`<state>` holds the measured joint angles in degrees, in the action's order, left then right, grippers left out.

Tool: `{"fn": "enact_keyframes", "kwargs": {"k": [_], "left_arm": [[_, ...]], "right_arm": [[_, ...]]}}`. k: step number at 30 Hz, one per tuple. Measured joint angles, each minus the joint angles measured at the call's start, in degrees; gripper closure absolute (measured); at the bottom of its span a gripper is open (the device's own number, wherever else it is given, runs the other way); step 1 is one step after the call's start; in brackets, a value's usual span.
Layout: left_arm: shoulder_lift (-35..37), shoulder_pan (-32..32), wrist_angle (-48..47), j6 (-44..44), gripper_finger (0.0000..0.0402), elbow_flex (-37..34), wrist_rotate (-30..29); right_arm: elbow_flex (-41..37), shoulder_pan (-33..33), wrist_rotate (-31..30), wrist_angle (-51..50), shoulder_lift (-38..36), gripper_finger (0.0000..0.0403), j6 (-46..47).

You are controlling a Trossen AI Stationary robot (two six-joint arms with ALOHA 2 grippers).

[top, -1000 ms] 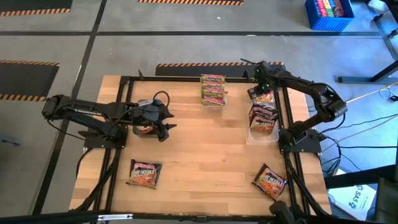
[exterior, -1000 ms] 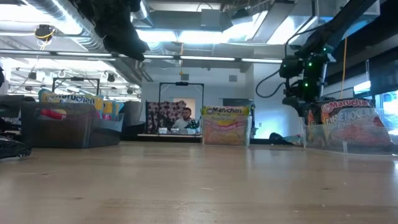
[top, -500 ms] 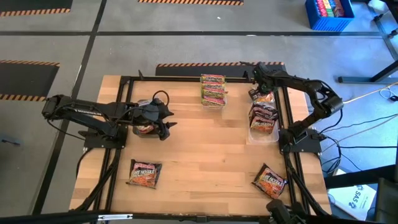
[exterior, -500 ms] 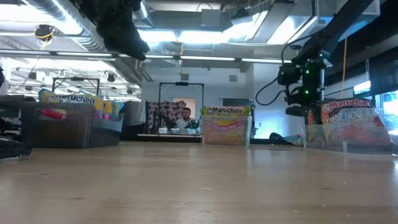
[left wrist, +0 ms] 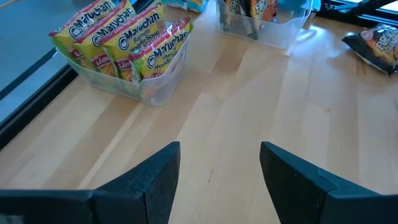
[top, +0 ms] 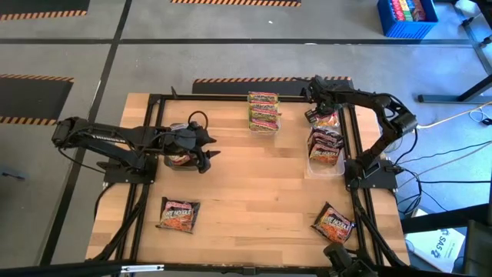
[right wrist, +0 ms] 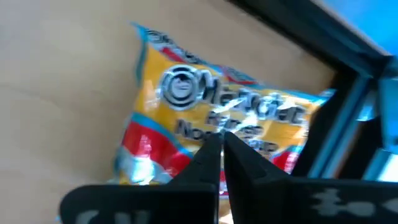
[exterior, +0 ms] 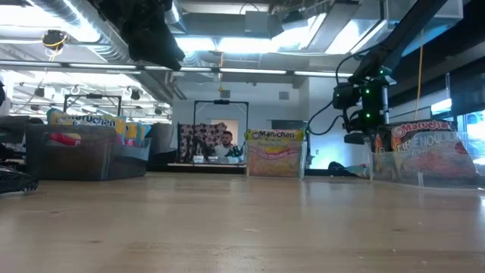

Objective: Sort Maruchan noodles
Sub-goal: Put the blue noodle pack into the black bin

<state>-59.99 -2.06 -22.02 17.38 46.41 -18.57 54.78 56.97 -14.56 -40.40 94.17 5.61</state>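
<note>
**Over the far right corner, pincer pressed together**

At the edge of an orange Maruchan packet [right wrist: 205, 124], the right gripper [right wrist: 221, 149] hangs with fingers pressed together, holding it. Beside it stands the tub of dark packets [top: 325, 148]. Left gripper [left wrist: 219, 165] is spread, waiting mid-left.

Overhead camera looks straight down on the whole pale wooden table [top: 254, 177]; the low one sits at tabletop level, facing the room. Left wrist camera looks across the boards at the clear plastic tub of yellow-green packets [left wrist: 127, 53], also seen from overhead [top: 263, 112]; right wrist's hangs close above an orange-yellow packet [right wrist: 217, 118]
</note>
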Motion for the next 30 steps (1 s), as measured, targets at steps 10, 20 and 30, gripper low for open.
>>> {"fn": "enact_keyframes", "kwargs": {"k": [10, 20, 30], "left_arm": [[0.0, -1.6, 0.1, 0.1, 0.0185, 0.0, 0.0], [0.0, -1.6, 0.3, 0.1, 0.0185, 0.0, 0.0], [0.0, -1.6, 0.3, 0.0, 0.0185, 0.0, 0.0]], "right_arm": [[0.3, -0.2, 10.8, 2.6, 0.8, 0.0402, -1.9], [0.2, -5.7, 21.2, 4.2, 0.8, 0.0402, -4.6], [0.0, -14.6, 26.1, 6.9, 1.0, 0.0402, -5.5]]}}
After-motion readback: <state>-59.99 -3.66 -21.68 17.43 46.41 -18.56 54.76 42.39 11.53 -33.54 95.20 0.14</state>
